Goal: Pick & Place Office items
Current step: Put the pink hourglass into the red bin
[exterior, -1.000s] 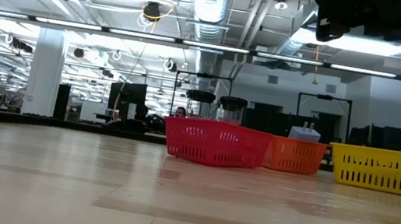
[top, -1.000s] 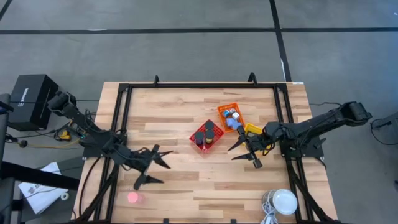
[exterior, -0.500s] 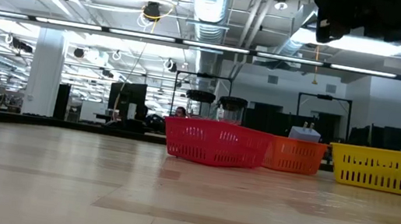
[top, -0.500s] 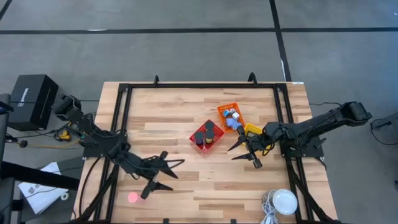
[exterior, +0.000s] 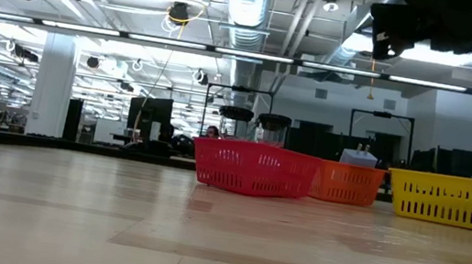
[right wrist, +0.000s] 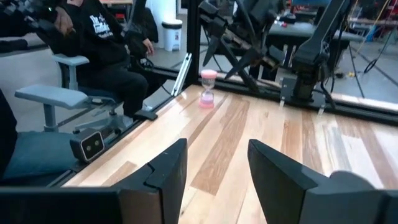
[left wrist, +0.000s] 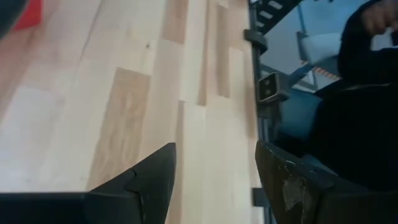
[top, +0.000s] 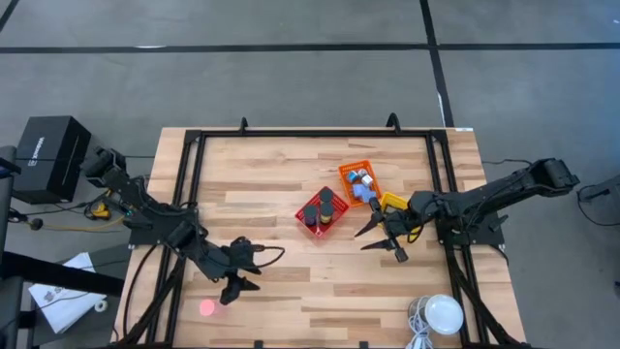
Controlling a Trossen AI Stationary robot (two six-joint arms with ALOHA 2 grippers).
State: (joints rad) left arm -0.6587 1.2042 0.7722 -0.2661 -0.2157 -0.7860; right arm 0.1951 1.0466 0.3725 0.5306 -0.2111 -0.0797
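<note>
The pink hourglass (top: 207, 308) stands on the table near the near-left corner. In the right wrist view the pink hourglass (right wrist: 208, 88) stands upright far off. Jars with black lids sit in the red basket (top: 321, 211). Blue blocks (top: 360, 191) lie in the orange basket (top: 359, 181). My left gripper (top: 254, 269) (left wrist: 214, 168) hovers open over bare wood, to the right of the hourglass and a little farther in. My right gripper (top: 378, 244) (right wrist: 214, 162) waits open beside the yellow basket (top: 392, 204).
The three baskets (exterior: 254, 169) stand in a cluster at the table's middle. A white round lamp (top: 444, 314) sits at the near-right edge. A black frame (top: 194, 184) runs round the table. A person in dark clothes (right wrist: 106, 43) sits beyond the near edge. Bare wood (top: 320, 281) lies between the grippers.
My left gripper has stayed over nearly the same spot, turning as it sank. It now hangs lower, with its arm showing larger at the top left of the low view. The right arm and all items stay put.
</note>
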